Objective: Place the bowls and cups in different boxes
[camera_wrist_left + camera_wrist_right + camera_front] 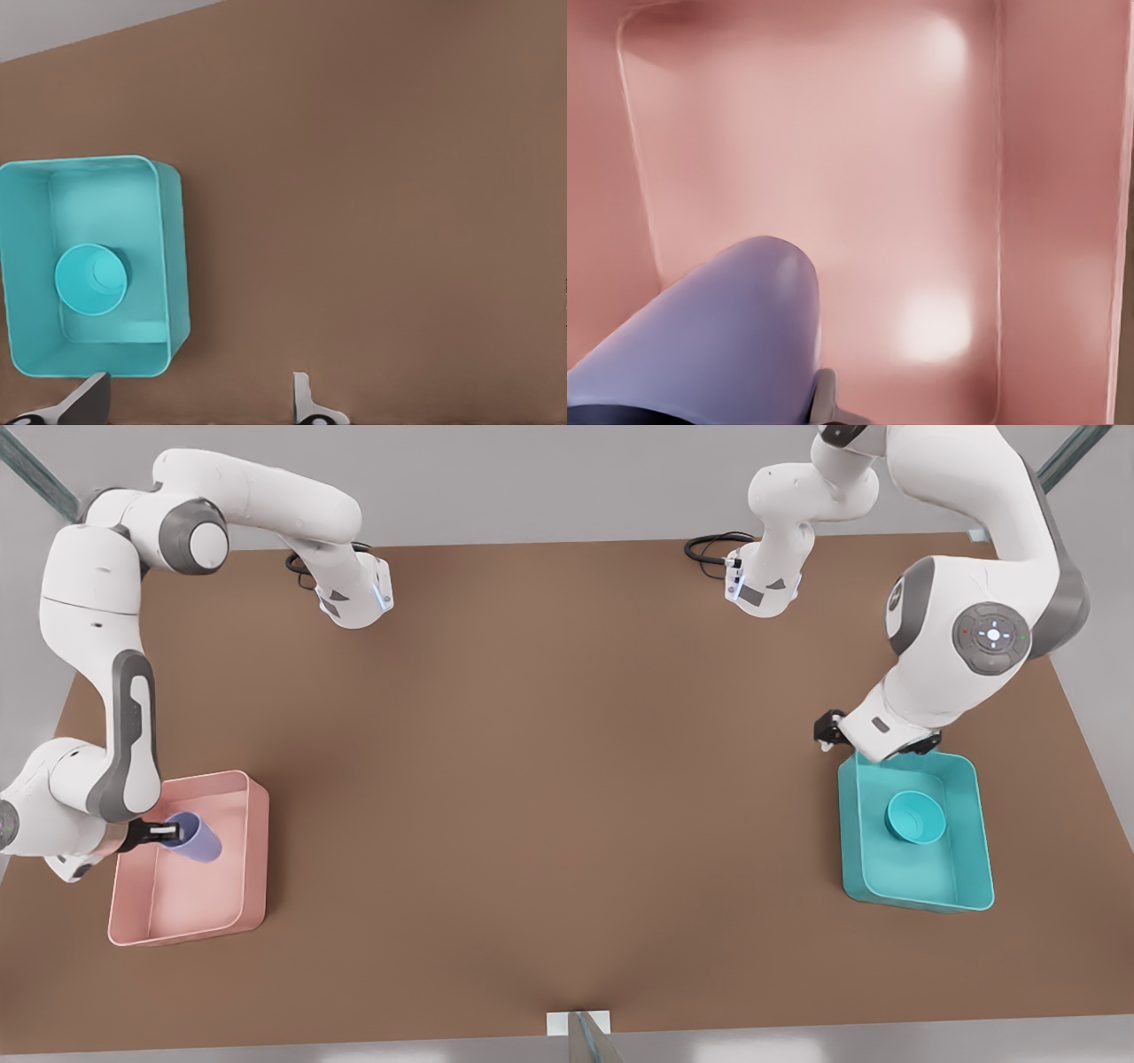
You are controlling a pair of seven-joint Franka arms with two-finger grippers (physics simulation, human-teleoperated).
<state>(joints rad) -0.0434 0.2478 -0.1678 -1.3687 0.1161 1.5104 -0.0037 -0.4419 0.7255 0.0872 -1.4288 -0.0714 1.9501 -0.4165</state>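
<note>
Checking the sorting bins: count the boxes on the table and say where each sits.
2: the pink box at the front view's left, the teal box at its right.

No readable text, label, brand or number on any arm, box or table

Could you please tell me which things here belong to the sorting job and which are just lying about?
Job: lavender cup held by right gripper over pink box; teal bowl in teal box; left gripper open beside it.
Lying about: black cables on the table.
</note>
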